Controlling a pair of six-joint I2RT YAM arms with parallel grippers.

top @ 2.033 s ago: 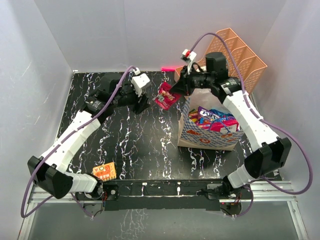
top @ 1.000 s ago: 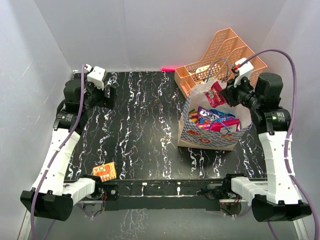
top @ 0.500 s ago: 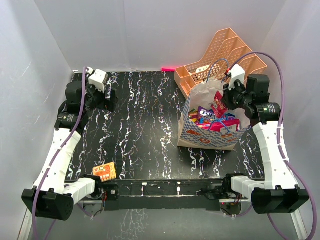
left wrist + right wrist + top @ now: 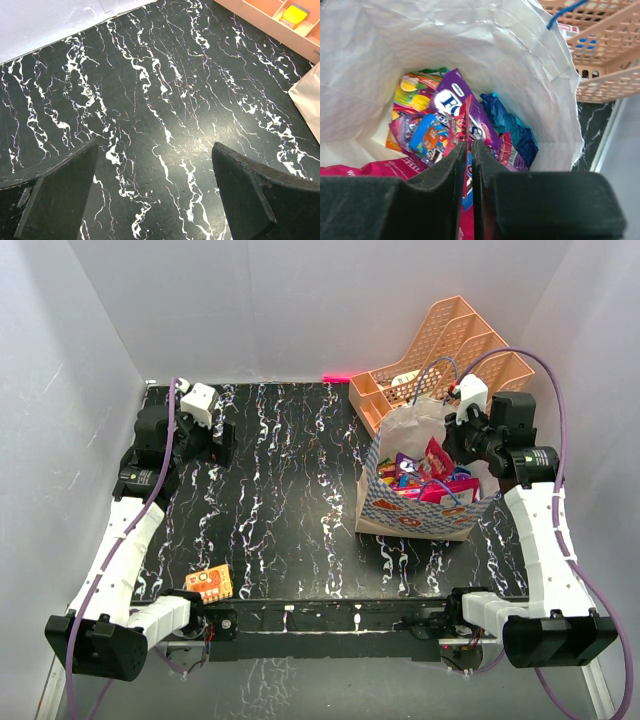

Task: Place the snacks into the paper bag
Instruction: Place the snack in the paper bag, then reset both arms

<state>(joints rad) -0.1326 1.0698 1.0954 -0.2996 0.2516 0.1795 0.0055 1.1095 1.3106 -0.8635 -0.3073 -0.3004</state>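
Step in hand: by my reading, the drop of a red packet into the paper bag.
Right fingers: pinched almost together on the thin edge of that packet, which stands edge-on between them.
Where they are: at the upper right of the top view, over the back of the bag's mouth. The wrist view looks straight down inside, with white paper wall on the left, top and right of the frame.
Bag: upright at the right of the table, just in front of the peach organizer. Its mouth is open and many snacks are already piled inside.
Doing it well: the packet's lower end looks close to the pile. Open the fingers only a little and let it slide down onto the heap. Keep the wrist centred, well off the paper walls.
Watch for: a glossy packet may cling to one pad, so pause before lifting. Rise straight up and stay clear of the blue cord handle at the upper right of the wrist view, because a snag could tip a light bag.
Left fingers: spread wide with nothing between them, above bare table at the upper left of the top view.
Not yet bagged: an orange packet lying flat at the lower left, near the left arm's base.
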